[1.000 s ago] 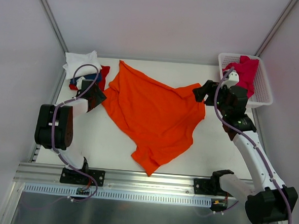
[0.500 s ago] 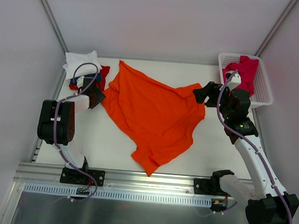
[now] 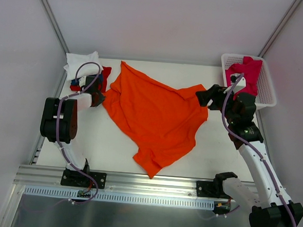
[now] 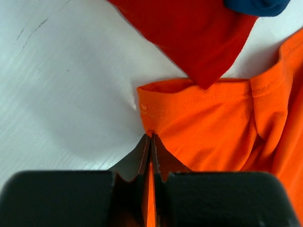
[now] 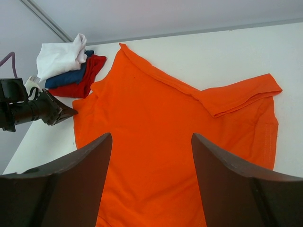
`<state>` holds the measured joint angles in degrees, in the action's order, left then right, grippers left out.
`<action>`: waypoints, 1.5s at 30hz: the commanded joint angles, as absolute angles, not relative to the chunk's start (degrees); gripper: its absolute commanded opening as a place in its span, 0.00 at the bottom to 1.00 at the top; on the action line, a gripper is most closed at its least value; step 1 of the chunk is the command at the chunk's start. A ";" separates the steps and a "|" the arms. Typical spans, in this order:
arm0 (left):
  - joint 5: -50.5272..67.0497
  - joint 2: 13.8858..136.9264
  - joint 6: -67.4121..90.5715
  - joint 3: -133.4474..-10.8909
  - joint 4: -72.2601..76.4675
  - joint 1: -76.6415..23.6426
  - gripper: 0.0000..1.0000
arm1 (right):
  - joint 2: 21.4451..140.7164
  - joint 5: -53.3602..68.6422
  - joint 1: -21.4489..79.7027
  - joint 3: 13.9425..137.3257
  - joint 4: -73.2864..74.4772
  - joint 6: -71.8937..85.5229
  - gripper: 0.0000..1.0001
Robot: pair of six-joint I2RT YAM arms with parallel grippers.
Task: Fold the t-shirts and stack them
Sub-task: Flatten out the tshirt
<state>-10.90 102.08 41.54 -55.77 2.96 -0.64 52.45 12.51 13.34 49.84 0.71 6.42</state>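
Observation:
A large orange t-shirt point(image 3: 156, 116) lies crumpled and spread across the middle of the table. My left gripper point(image 3: 97, 93) is at its left edge, shut on the hem of the orange t-shirt point(image 4: 213, 123); a strip of cloth shows between the fingertips of the left gripper point(image 4: 151, 138). My right gripper point(image 3: 203, 95) hovers open over the shirt's right sleeve, and in its wrist view the right gripper point(image 5: 151, 137) holds nothing, with the orange t-shirt point(image 5: 165, 118) below. White point(image 3: 81, 63), dark blue point(image 3: 92, 78) and red point(image 3: 105, 73) t-shirts sit stacked at the back left.
A white lattice basket point(image 3: 266, 98) at the back right holds a crimson-pink t-shirt point(image 3: 249, 72). The red shirt's corner point(image 4: 189, 33) lies just beyond the gripped hem. Grey walls enclose the table on three sides.
My left gripper moved a little farther back along the orange shirt's left edge and closed on the hem. The right gripper edged slightly to the right, still open.

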 commanded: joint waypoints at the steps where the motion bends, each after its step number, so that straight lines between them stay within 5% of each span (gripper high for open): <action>1: -10.20 100.38 42.80 -54.59 1.84 -0.35 0.00 | 51.24 13.71 14.06 49.66 -1.23 7.47 0.72; 25: -14.14 61.53 51.68 -22.25 -4.57 -10.72 0.00 | 64.69 17.14 15.12 46.68 -6.50 9.67 0.71; 45: -16.96 47.64 55.55 -15.99 -14.32 -15.56 0.00 | 85.59 19.42 15.12 49.39 -10.63 10.46 0.71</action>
